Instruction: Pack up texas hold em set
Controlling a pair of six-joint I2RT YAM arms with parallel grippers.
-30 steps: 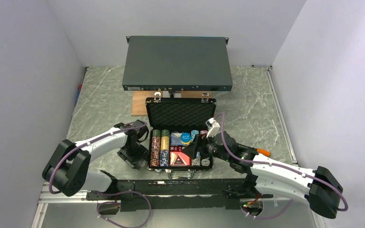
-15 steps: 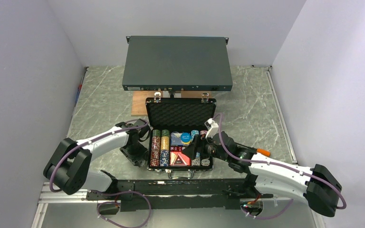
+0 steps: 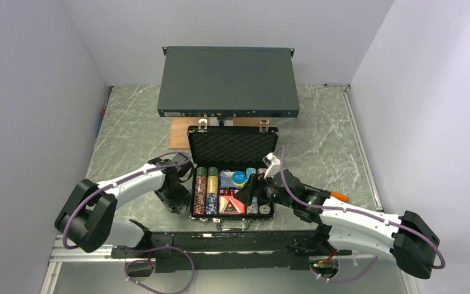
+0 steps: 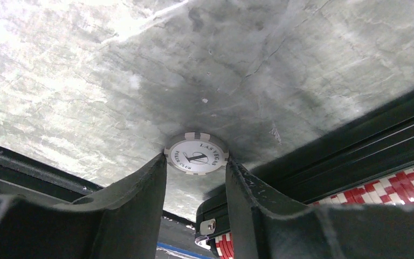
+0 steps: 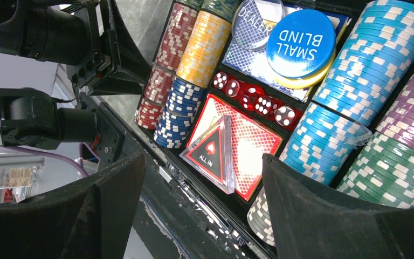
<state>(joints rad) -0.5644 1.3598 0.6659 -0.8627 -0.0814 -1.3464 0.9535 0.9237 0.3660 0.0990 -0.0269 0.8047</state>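
Overhead, the briefcase (image 3: 232, 147) is lying open just beside the left claw (image 3: 177, 199); up close that claw is flanking a white chip (image 4: 197, 154), grip untellable, risking skidding it across the desk (image 4: 140, 65); the right claw (image 5: 200, 162) is hanging spread above chip rows (image 5: 205, 48).

Right wrist view: a blue disc (image 5: 300, 35) reads "SMALL BLIND" in white capitals, seen upside down. The clear disc (image 5: 256, 24) touching it reads "DEALER", a clear triangular plaque (image 5: 211, 152) carries a spade sign above "ALL IN", and the red dice (image 5: 253, 101) show white pips. Left wrist view: a white chip (image 4: 197, 156) reads "LAS VEGAS" along its upper rim and "POKER CLUB" along its lower rim, around a large black central mark. Top view: markings along the front edge of the grey box (image 3: 228, 73) are too small to read.
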